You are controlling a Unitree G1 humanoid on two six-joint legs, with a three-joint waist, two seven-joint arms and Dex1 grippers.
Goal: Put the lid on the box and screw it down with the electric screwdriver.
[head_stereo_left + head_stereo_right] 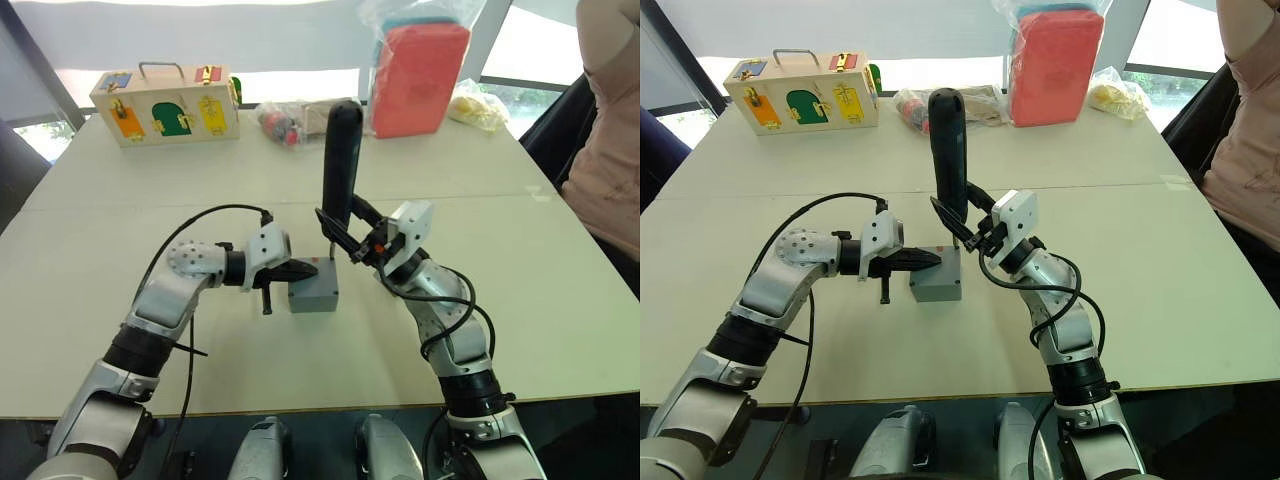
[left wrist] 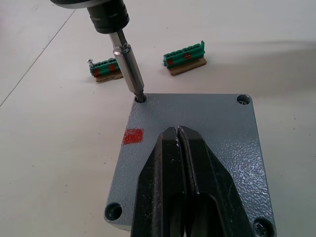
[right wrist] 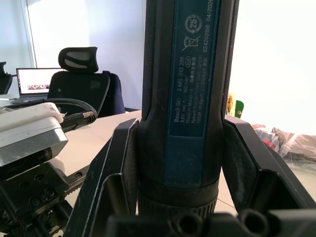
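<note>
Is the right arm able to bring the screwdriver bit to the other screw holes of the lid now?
Probably yes for most. The left claw, shut, presses on the lid's middle, while the corner holes stay uncovered. The electric screwdriver in the right claw already stands in one corner hole.

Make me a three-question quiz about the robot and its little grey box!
1. Where is the electric screwdriver's bit?
A. In a corner hole of the lid
B. On the wooden box
C. Lying on the table

2. How many green connector strips lie beyond the lid?
A. Five
B. Two
C. None

3. How are the left hand's fingers?
A. Wide open
B. Holding a strip
C. Shut, resting on the lid

Answers: 1 A, the bit meets the corner hole. 2 B, two strips show. 3 C, the fingers press together.
</note>
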